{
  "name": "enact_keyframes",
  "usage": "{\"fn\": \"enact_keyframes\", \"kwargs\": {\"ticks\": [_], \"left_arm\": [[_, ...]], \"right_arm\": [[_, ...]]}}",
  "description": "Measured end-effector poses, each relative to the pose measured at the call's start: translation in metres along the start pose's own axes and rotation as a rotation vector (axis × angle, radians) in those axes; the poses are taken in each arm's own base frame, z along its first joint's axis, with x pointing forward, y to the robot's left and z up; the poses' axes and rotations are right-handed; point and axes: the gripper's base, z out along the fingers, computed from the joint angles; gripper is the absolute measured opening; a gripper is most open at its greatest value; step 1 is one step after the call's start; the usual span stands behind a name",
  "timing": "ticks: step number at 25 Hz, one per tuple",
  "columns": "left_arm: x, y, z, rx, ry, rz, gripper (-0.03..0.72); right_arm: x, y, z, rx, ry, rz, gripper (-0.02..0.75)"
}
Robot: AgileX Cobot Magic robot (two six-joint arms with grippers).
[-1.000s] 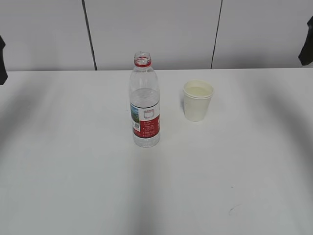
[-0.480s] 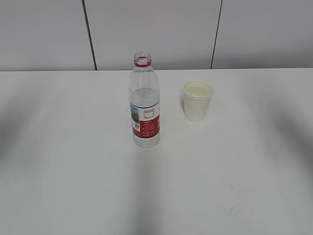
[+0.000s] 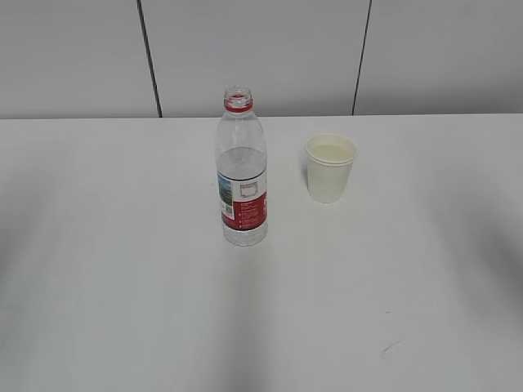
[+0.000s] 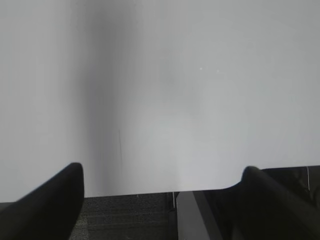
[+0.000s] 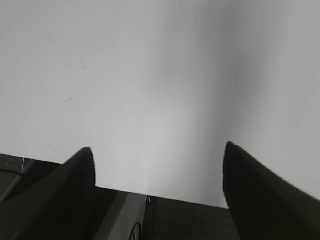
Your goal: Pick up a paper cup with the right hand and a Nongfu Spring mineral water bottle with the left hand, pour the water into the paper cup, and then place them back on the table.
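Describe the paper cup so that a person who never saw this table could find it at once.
On the white table only two things stand, near its middle. The paper cup is the one on the right, apart from the clear water bottle. It is short, cream-white and opaque, with an open rolled rim, and much lower than the bottle.

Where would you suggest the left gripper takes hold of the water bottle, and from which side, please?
Probably around the labelled middle of the bottle, coming in level from the left. It stands upright with no cap on, its body is round and even there, and the left side is free table, while the cup stands apart on its right. The left gripper looks open over bare table.
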Motion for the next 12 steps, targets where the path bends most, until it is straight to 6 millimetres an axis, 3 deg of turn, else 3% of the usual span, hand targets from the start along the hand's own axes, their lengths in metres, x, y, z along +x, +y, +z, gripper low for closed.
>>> {"fn": "enact_keyframes", "kwargs": {"ticks": [7, 12], "left_arm": [[0.055, -0.002, 0.006, -0.001, -0.033, -0.001, 0.556], [0.083, -0.003, 0.002, -0.005, -0.122, -0.003, 0.552]], "right_arm": [[0.047, 0.008, 0.006, -0.010, 0.012, -0.003, 0.585], [0.077, 0.014, 0.000, 0.009, -0.049, -0.013, 0.585]]}}
